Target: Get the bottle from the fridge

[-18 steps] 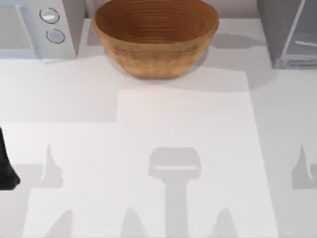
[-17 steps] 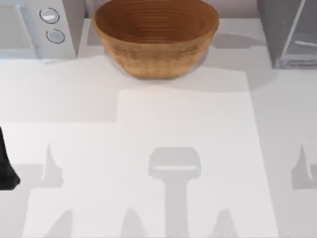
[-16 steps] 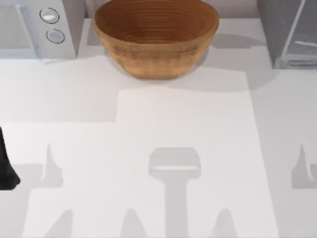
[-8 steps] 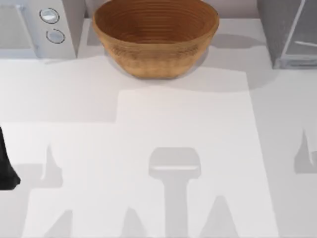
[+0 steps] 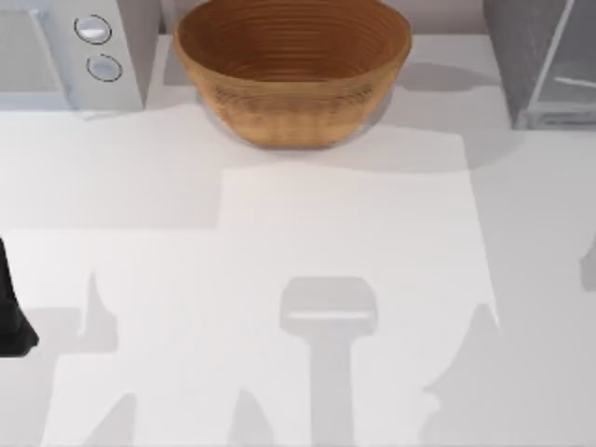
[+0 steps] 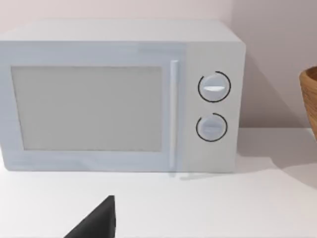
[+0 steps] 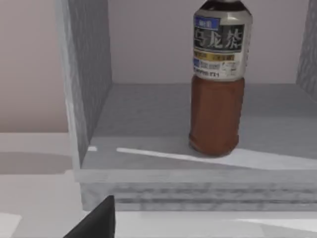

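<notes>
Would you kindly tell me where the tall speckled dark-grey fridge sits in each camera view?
Top view: fridge at the table's far right corner.
Left wrist view: faces the white two-knob microwave instead.
Right wrist view: fridge interior, brown labelled bottle standing inside.
Shared landmark: the white table.

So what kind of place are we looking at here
Likely a simulated kitchen counter: a white microwave with two round knobs, a ribbed wooden bowl, and a speckled grey fridge holding a brown labelled tea bottle.
</notes>
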Motion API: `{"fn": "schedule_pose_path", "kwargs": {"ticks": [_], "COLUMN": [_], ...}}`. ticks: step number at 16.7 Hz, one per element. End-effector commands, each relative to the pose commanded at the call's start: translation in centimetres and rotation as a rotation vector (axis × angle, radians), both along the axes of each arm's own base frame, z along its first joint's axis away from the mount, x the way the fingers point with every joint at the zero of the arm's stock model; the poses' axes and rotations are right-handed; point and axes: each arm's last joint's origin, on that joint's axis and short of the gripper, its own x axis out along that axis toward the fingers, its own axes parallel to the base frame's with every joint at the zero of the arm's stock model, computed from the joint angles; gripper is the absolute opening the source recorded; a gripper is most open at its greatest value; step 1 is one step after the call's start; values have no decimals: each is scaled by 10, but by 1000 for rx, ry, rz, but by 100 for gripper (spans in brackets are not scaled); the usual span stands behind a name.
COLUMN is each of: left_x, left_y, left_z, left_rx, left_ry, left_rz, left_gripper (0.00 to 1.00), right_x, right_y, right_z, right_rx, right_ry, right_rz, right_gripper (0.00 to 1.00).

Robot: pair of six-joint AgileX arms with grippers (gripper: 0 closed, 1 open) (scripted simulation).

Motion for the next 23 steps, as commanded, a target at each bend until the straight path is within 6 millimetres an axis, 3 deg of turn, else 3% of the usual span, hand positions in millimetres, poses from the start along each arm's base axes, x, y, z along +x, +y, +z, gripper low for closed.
{"fn": "schedule_pose_path", "kwargs": {"ticks": [9, 18, 21, 23], "left_x": [0, 0, 0, 0], "left_y": [0, 0, 0, 0], "left_z": [0, 0, 0, 0], "left_rx": [0, 0, 0, 0], "left_ry": [0, 0, 0, 0], "left_rz": [0, 0, 0, 0], "left_gripper": [100, 100, 100, 100], "right_x": [21, 25, 51, 81], "right_y": [-43, -47, -51, -55], "right_z": [-43, -47, -49, -47], "right_rx": [5, 2, -1, -4], "right_ry": [-14, -18, -13, -16], "right_rz": [7, 11, 8, 4], "right_gripper": [100, 100, 100, 100]}}
